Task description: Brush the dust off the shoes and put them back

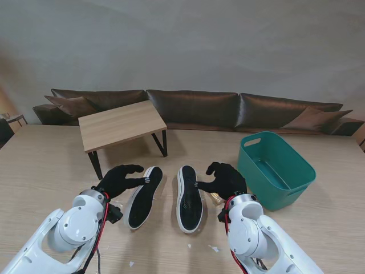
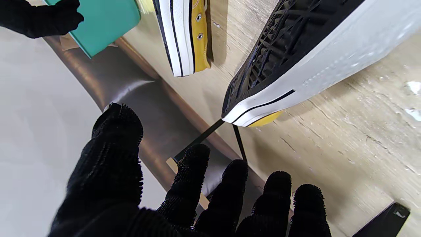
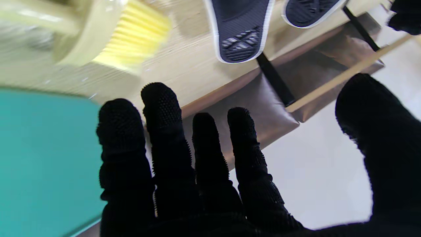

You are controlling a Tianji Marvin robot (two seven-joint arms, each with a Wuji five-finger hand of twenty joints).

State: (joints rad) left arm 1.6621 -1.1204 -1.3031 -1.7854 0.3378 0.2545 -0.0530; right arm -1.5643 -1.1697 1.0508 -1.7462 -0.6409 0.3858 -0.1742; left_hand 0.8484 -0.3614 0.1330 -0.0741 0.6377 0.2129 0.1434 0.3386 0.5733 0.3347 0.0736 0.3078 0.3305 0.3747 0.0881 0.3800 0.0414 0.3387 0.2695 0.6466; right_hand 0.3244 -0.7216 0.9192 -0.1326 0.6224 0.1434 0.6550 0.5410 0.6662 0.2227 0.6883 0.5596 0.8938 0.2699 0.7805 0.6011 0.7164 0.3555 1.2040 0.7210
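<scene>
Two yellow sneakers lying sole-up on the tabletop (image 1: 45, 171): left sneaker (image 1: 144, 197) and right sneaker (image 1: 189, 198), side by side, apart. Left hand (image 1: 118, 179) spread, empty, just left of its sneaker. Right hand (image 1: 225, 180) spread, empty, between the right sneaker and the teal basket (image 1: 276, 169). Yellow brush (image 3: 131, 36) near that hand, not yet gripped. Judged step: fetching the brush. Next: closing right fingers around its handle, steadying a sneaker with the left.
</scene>
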